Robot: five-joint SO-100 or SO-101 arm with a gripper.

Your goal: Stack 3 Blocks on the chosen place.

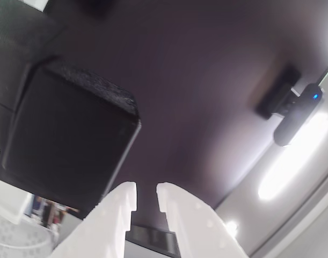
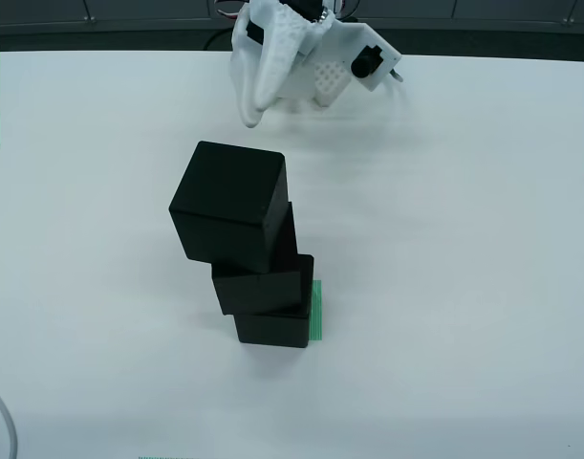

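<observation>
On the white table, we see three black blocks stacked over the green patch. Behind the stack, our white gripper hangs with its fingers slightly parted, holding nothing.

Claw: two white, matte, 3D-printed plastic fingers with stepped inner tips and shallow round dimples. From above, the white moulded body carries a small black round camera lens and thin wires at its base.

gripper-mounted close view, overhead view, both showing blocks
</observation>
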